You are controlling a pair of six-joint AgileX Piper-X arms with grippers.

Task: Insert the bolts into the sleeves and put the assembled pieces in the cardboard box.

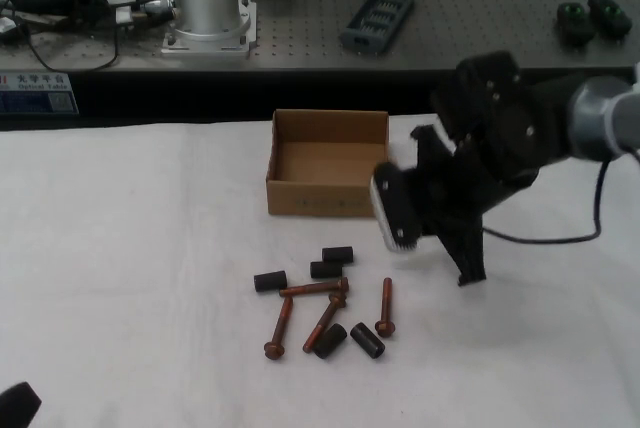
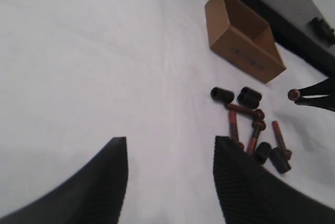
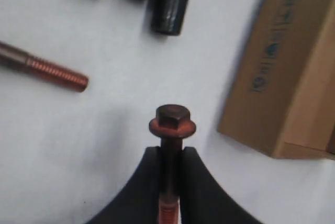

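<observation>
The white-covered bench [image 1: 120, 248] carries a cardboard box [image 1: 315, 198], loose bolts [image 1: 385, 306], black sleeves [image 1: 270, 281].

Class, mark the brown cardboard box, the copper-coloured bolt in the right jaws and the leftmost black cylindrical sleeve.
Brown cardboard box [image 1: 318, 198]: high view, front wall.
Copper-coloured bolt [image 3: 172, 120]: right wrist view, hex head.
Leftmost black cylindrical sleeve [image 1: 270, 281]: high view, curved side.

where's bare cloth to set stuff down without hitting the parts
Bare: the wide cloth left of the box and bolts, and the near right corner past them. Crowded: bolts and sleeves bunched before the box, right pincer above its right corner.
</observation>
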